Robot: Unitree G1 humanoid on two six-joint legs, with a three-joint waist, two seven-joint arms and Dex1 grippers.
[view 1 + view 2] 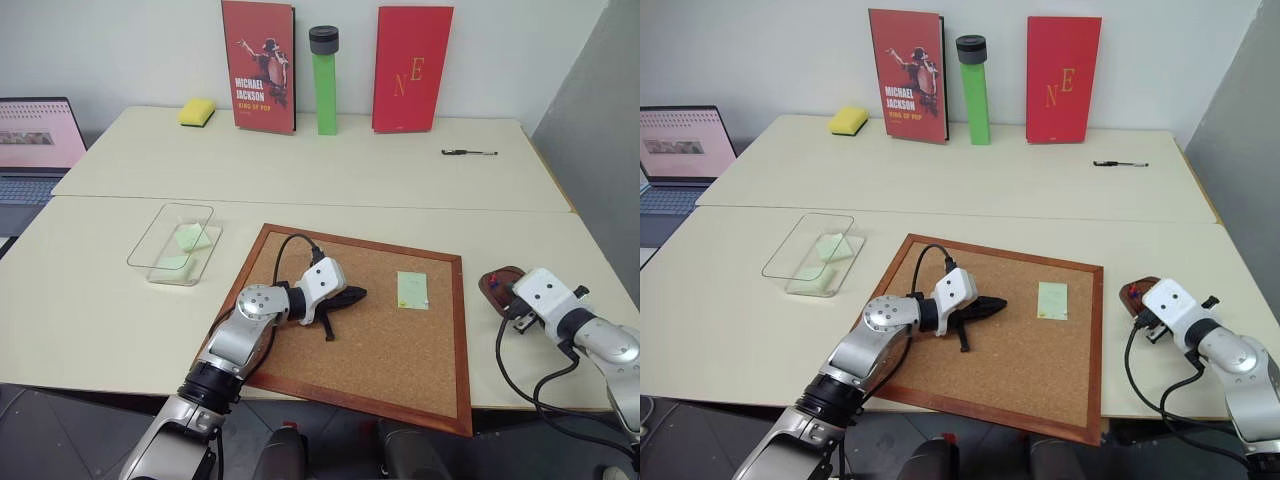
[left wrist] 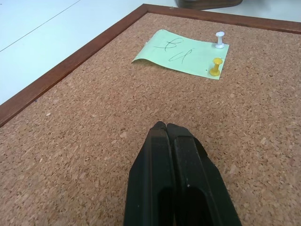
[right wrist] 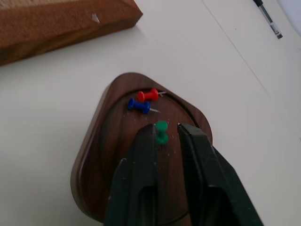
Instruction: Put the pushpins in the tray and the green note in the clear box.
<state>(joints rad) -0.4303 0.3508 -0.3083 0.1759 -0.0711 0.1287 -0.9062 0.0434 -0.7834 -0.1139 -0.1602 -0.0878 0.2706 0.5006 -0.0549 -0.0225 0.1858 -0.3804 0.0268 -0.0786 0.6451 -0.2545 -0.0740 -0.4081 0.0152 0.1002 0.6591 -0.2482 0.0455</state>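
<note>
The dark brown tray sits on the table just right of the corkboard. A red pushpin and a blue pushpin lie in it. My right gripper is low over the tray, fingers slightly apart, with a green pushpin in the gap close to one finger. The green note lies on the corkboard, held by a white pushpin and a yellow pushpin. My left gripper is shut and empty on the cork, short of the note. The clear box stands left of the board with pale green slips inside.
A laptop sits at the far left. Along the back wall are a yellow sponge, two red books and a tall green cylinder. A black pen lies at the back right. The table edge runs off to the right of the tray.
</note>
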